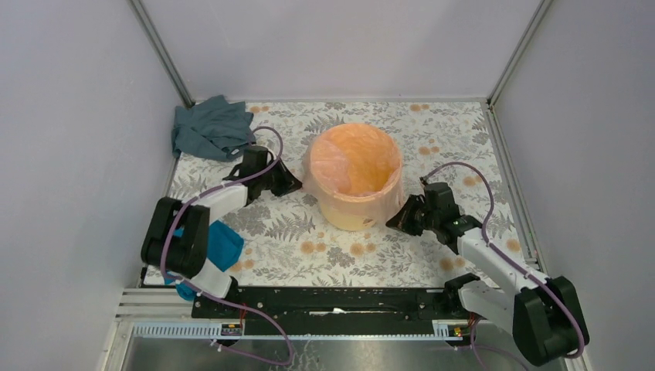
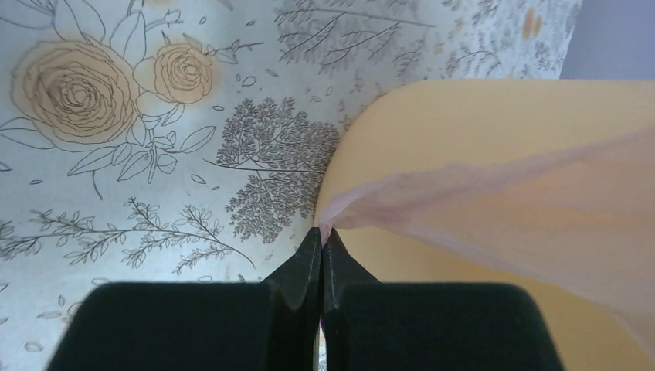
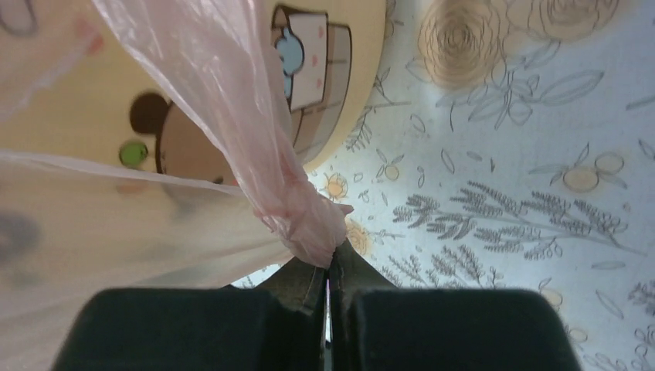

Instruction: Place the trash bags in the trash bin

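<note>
Floral-printed table (image 1: 309,249) between grey walls (image 1: 69,116) carries the trash bin (image 1: 357,209).

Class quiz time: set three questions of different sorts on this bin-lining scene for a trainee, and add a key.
1. True or false: the left gripper is shut on an edge of the trash bag.
2. Where does the grey-blue cloth lie? A under the right arm; B at the far left corner of the table; C between the arms' bases.
3. Name what the right gripper pinches beside the trash bin.
Key: 1 true; 2 B; 3 a bunched part of the trash bag.
</note>
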### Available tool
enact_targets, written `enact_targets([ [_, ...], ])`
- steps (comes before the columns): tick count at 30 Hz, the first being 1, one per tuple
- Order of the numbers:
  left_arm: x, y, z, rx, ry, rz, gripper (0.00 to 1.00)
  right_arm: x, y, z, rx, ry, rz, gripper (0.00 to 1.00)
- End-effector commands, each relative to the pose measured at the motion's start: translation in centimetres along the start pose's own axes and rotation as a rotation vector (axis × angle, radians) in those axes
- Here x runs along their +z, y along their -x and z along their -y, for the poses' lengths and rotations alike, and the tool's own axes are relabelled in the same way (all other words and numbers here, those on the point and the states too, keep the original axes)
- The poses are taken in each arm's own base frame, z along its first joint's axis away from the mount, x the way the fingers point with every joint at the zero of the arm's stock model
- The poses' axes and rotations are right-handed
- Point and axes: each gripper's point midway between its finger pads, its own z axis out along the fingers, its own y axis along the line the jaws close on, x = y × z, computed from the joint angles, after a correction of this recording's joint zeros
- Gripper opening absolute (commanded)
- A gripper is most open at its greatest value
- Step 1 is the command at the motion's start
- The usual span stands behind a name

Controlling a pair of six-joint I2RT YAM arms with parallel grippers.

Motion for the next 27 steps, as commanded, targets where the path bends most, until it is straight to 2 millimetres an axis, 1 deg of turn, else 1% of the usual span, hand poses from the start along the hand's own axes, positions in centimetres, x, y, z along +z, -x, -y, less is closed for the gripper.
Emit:
enact_targets([
  [1,1.6,1.7,3.6,-0.004,-0.127,0.014,0.00,0.8,2.7,-0.2,-0.116,-0.033,0.069,0.00],
  [2,2.2,1.4,3.8,-0.001,-0.125,0.003,0.00,1.0,3.0,-0.1,-0.123,-0.040,0.078,0.01],
  [3,2.6,1.1,4.0,0.003,-0.124,-0.008,0.00,1.2,3.2,0.2,-0.128,-0.059,0.081,0.05],
  [4,3.0,0.6,4.1,0.006,-0.123,-0.024,0.00,1.1,3.6,1.0,-0.135,-0.116,0.081,0.11],
  [6,3.5,-0.3,4.2,0.007,-0.125,-0.050,0.00,-0.1,4.4,2.6,-0.137,-0.269,0.081,0.22],
  [7,3.6,-0.7,4.1,0.007,-0.124,-0.059,0.00,-1.0,4.7,3.0,-0.140,-0.319,0.089,0.32],
  [9,3.4,-1.4,3.5,0.002,-0.121,-0.062,0.03,-3.5,5.9,3.1,-0.147,-0.390,0.151,0.46],
  [10,3.4,-1.6,3.3,0.001,-0.119,-0.061,0.05,-5.0,6.8,2.8,-0.157,-0.404,0.205,0.50],
  [11,3.2,-1.7,3.3,0.004,-0.120,-0.060,0.07,-6.3,7.7,2.3,-0.175,-0.411,0.261,0.55],
  [12,3.1,-1.8,3.1,0.006,-0.117,-0.061,0.07,-7.8,8.6,1.7,-0.192,-0.412,0.315,0.63],
  [13,3.0,-1.9,3.1,0.006,-0.118,-0.064,0.07,-9.4,9.5,1.2,-0.208,-0.424,0.366,0.68],
  [15,2.9,-2.2,3.1,0.007,-0.124,-0.072,0.08,-12.1,11.3,-0.2,-0.248,-0.449,0.434,0.75],
  [17,2.8,-2.3,3.1,0.008,-0.128,-0.073,0.09,-14.3,13.4,-2.1,-0.315,-0.471,0.472,0.78],
  [18,2.7,-2.3,3.2,0.012,-0.133,-0.071,0.09,-15.6,14.9,-4.4,-0.374,-0.435,0.500,0.78],
  [19,2.6,-2.4,3.3,0.013,-0.137,-0.070,0.09,-16.1,15.8,-6.5,-0.426,-0.386,0.505,0.78],
  [21,2.3,-2.4,3.4,0.016,-0.146,-0.068,0.10,-16.3,17.2,-11.1,-0.518,-0.268,0.485,0.79],
  [23,2.1,-2.5,3.6,0.015,-0.156,-0.067,0.10,-15.1,17.2,-15.3,-0.602,-0.182,0.423,0.82],
  [24,2.1,-2.5,3.7,0.013,-0.161,-0.065,0.11,-14.3,16.8,-17.3,-0.654,-0.167,0.401,0.84],
  [25,2.0,-2.6,3.7,0.010,-0.166,-0.065,0.11,-12.8,15.4,-19.5,-0.725,-0.152,0.365,0.87],
  [26,1.9,-2.6,3.8,0.007,-0.172,-0.065,0.11,-11.6,15.3,-20.6,-0.753,-0.162,0.352,0.87],
  [27,1.9,-2.7,3.8,0.004,-0.177,-0.066,0.12,-10.0,14.2,-21.7,-0.773,-0.145,0.311,0.85],
])
